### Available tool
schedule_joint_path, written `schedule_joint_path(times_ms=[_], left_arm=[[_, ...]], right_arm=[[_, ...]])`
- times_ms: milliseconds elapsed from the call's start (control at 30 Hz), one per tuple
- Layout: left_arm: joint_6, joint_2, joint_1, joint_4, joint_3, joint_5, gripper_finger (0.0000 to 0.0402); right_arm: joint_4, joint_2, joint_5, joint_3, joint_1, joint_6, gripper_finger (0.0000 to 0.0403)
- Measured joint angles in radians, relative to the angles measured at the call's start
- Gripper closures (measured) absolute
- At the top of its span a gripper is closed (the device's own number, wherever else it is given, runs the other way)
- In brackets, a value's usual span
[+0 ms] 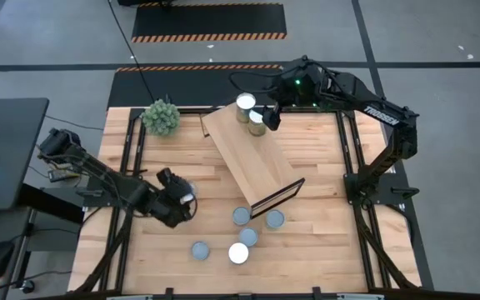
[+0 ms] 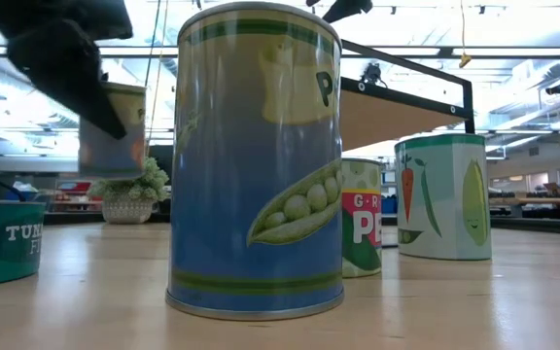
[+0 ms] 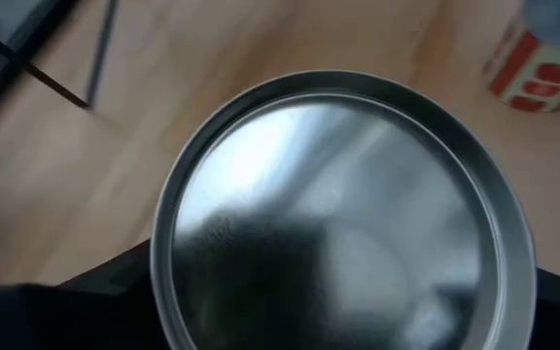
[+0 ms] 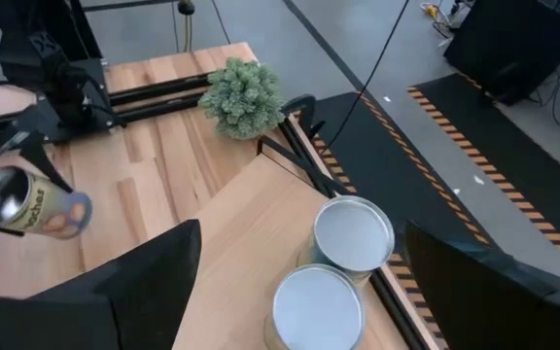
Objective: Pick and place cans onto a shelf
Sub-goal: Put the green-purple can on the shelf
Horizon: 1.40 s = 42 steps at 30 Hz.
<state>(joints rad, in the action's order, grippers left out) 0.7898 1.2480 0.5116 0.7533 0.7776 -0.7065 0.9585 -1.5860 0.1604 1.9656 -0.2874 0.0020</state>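
My left gripper (image 1: 178,202) is shut on a can (image 2: 113,131), held above the table's near left; the can's silvery top (image 3: 338,214) fills the left wrist view. My right gripper (image 1: 270,117) is open above the far end of the light-wood shelf (image 1: 252,158). Two cans (image 4: 353,233) (image 4: 317,306) stand there on their bases between its spread fingers, apart from them. Several more cans stand on the table by the shelf's dark-framed end, among them a blue pea can (image 2: 256,160). My left gripper pinches the can's side wall (image 2: 100,107) between its two fingers (image 3: 86,311), which show on either side of the can's top. The fingers come from above, slanting down. The can is lifted clear of the table and about upright, slightly tilted.
A spiky green plant ball (image 1: 161,117) sits at the far left. A low teal tuna can (image 2: 3,238) shows at the left of the low view. Loose cans cluster at the near middle (image 1: 241,216) (image 1: 200,250) (image 1: 238,252). Dark metal rails (image 1: 127,158) run along the table's sides.
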Motion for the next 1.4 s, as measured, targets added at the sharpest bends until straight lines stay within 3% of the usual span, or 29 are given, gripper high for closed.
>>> schedule_joint_path(times_ms=[300, 433, 600, 700, 900, 1100, 1400], left_arm=[[-0.345, -0.153, -0.198, -0.062, 0.0, 0.05, 0.0078], [-0.532, -0.207, -0.324, -0.143, 0.0, 0.165, 0.0078], [-0.697, -0.232, -0.5, -0.252, 0.0, 0.413, 0.0078], [-0.752, -0.231, -0.582, -0.257, 0.007, 0.543, 0.0078], [-0.829, -0.231, -0.701, -0.253, 0.074, 0.679, 0.0078], [-0.886, -0.195, -0.809, -0.244, 0.156, 0.719, 0.0078], [-0.954, 0.004, -0.956, -0.253, 0.31, 0.794, 0.0078]], right_arm=[[-0.004, 0.0, -0.006, 0.0, -0.016, 0.014, 0.0037], [-0.023, 0.0, -0.007, 0.0, -0.012, 0.035, 0.0037], [-0.045, 0.0, -0.008, 0.0, 0.004, 0.051, 0.0037], [-0.052, 0.0, -0.008, 0.0, 0.017, 0.056, 0.0037], [-0.051, 0.001, -0.007, 0.0, 0.04, 0.085, 0.0037], [-0.052, 0.002, 0.002, 0.0, 0.052, 0.085, 0.0037], [-0.054, 0.002, 0.002, 0.0, 0.052, 0.085, 0.0037]])
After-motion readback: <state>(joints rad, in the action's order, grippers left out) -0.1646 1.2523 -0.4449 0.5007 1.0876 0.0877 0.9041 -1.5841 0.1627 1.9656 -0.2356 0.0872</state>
